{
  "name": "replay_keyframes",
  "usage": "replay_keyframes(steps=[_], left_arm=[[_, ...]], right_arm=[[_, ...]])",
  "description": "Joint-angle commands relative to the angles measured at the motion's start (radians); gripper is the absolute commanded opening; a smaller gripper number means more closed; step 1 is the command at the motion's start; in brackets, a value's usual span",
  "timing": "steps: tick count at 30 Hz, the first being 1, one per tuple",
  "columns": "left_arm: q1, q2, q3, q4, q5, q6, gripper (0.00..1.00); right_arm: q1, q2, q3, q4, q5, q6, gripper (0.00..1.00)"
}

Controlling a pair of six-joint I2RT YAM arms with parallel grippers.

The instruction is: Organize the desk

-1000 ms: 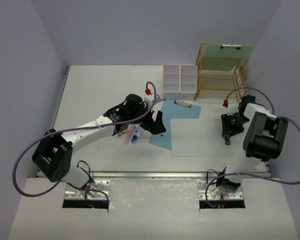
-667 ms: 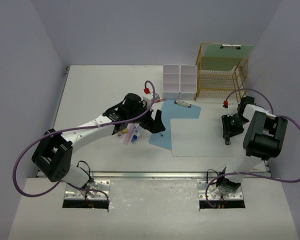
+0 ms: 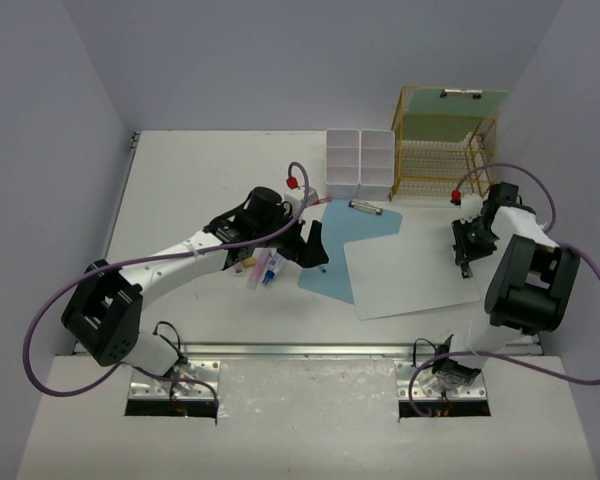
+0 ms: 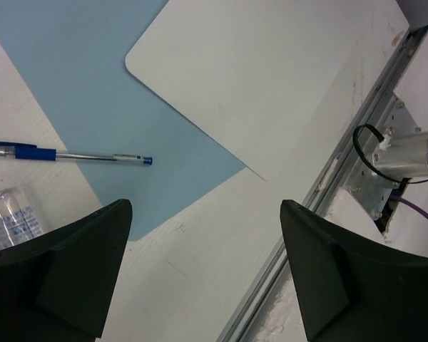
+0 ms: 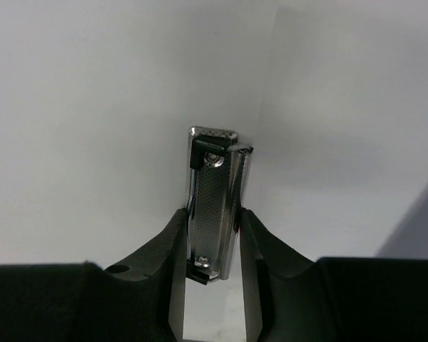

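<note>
A white clipboard (image 3: 410, 275) lies askew on the desk (image 3: 200, 170), overlapping a blue clipboard (image 3: 372, 221). My right gripper (image 3: 465, 246) is at the white board's right edge. In the right wrist view it (image 5: 212, 221) is shut on the board's metal clip (image 5: 212, 192). My left gripper (image 3: 315, 250) hangs open over the blue board's left edge, holding nothing. The left wrist view shows the open left gripper (image 4: 205, 235) above bare desk, with a blue pen (image 4: 93, 156) lying partly on the blue clipboard (image 4: 78, 85) and the white clipboard (image 4: 271, 71) beyond.
A white compartmented organizer (image 3: 360, 163) stands at the back. The gold wire rack (image 3: 445, 155) to its right carries a green clipboard (image 3: 460, 105). Several pens and markers (image 3: 262, 268) lie under the left arm. A metal rail (image 3: 300, 350) edges the desk's near side.
The right gripper closed on the white clipboard's clip and shifted back and right. The white clipboard turned with it and now lies askew. The left arm stayed put.
</note>
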Motion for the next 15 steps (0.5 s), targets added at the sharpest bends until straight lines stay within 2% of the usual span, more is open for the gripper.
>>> replay_keyframes(steps=[1,7,15], left_arm=[[0.015,-0.066,0.025,-0.013,-0.018,0.002,0.83],[0.015,-0.083,0.04,-0.037,-0.031,-0.004,0.83],[0.014,-0.09,0.071,-0.078,-0.046,-0.005,0.83]], right_arm=[[0.001,-0.162,0.13,-0.003,-0.051,-0.117,0.0],[0.001,-0.277,0.163,0.026,-0.091,-0.242,0.0],[0.001,-0.476,0.132,0.159,-0.196,-0.43,0.0]])
